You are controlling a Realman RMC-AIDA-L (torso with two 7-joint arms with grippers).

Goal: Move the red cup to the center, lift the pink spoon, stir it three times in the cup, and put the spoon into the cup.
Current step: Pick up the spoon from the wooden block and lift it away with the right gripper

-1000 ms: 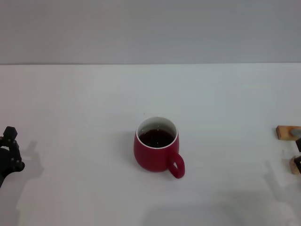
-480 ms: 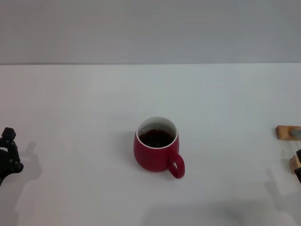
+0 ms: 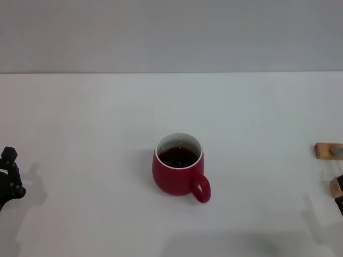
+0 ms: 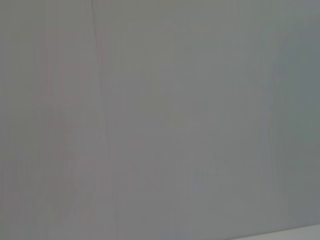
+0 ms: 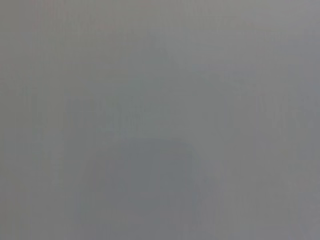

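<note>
Left tool (image 3: 10, 176) had slid slightly outward along the desk (image 3: 86, 118) edge; whether clenched or released, I cannot tell. Right tool (image 3: 340, 201) had nearly left view. Red cup (image 3: 178, 165) stood centered, so spoon retrieval apparently came next; no pink spoon showed.

red cup (image 3: 178, 167) mid-table (image 3: 80, 118) | wooden blocks (image 3: 327, 150) far right edge | left gripper (image 3: 9, 179) far left edge

The red cup (image 3: 177, 172) looks like glazed ceramic, smooth with a soft sheen and a white inner wall, on a matt white table (image 3: 80, 118), while the tan blocks (image 3: 326, 150) at far right look wooden.
</note>
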